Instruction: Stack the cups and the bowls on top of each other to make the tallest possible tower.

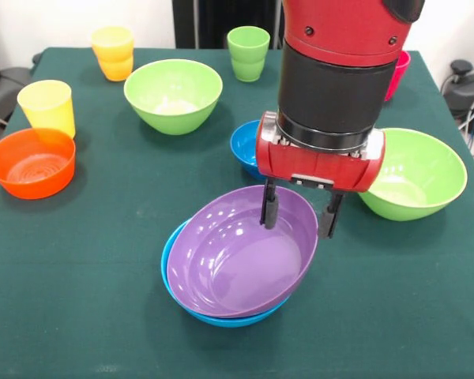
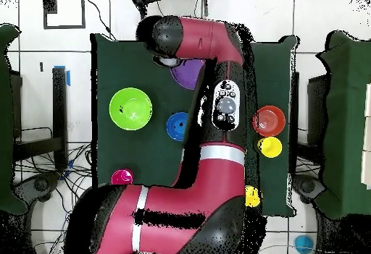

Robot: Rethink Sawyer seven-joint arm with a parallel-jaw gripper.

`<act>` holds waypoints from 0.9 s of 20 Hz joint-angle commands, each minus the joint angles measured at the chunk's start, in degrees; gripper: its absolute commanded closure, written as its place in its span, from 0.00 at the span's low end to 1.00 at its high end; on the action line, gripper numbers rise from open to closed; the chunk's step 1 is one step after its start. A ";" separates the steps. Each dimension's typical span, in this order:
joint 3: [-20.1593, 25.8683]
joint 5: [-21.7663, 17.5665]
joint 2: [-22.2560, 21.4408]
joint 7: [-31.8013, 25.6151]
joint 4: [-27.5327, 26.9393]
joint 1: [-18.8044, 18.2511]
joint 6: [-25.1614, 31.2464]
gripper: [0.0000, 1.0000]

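A wide purple bowl (image 1: 237, 257) sits nested in a large blue bowl (image 1: 182, 298) at the front middle, forming a low tower. My gripper (image 1: 299, 215) hangs open over the purple bowl's far right rim, one finger inside the bowl and one outside it. A small blue bowl (image 1: 243, 146) lies just behind the gripper. Two large light green bowls (image 1: 174, 95) (image 1: 417, 175) stand apart, and an orange bowl (image 1: 31, 162) is at the left. The cups are yellow (image 1: 47, 106), orange-yellow (image 1: 113, 51), light green (image 1: 248, 53) and red (image 1: 396, 77). In the overhead view the arm covers the gripper and most of the purple bowl (image 2: 190, 74).
The dark green table (image 1: 95, 260) ends close in front of the tower. In the overhead view, a green bowl (image 2: 130, 108), the small blue bowl (image 2: 176, 126), the orange bowl (image 2: 269, 121) and the yellow cup (image 2: 269, 147) flank the arm.
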 commanded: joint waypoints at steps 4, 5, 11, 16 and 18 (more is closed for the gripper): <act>8.70 -5.62 0.80 -17.60 7.23 -1.44 -5.11 0.00; 8.82 -5.76 0.89 -17.53 7.15 -1.46 -5.11 0.00; 9.39 -6.30 0.68 -17.06 7.80 -1.62 -5.55 0.00; 9.49 -6.84 0.89 -16.79 7.80 -1.62 -5.98 0.00; 9.59 -7.05 1.14 -17.04 7.17 -1.72 -5.69 0.00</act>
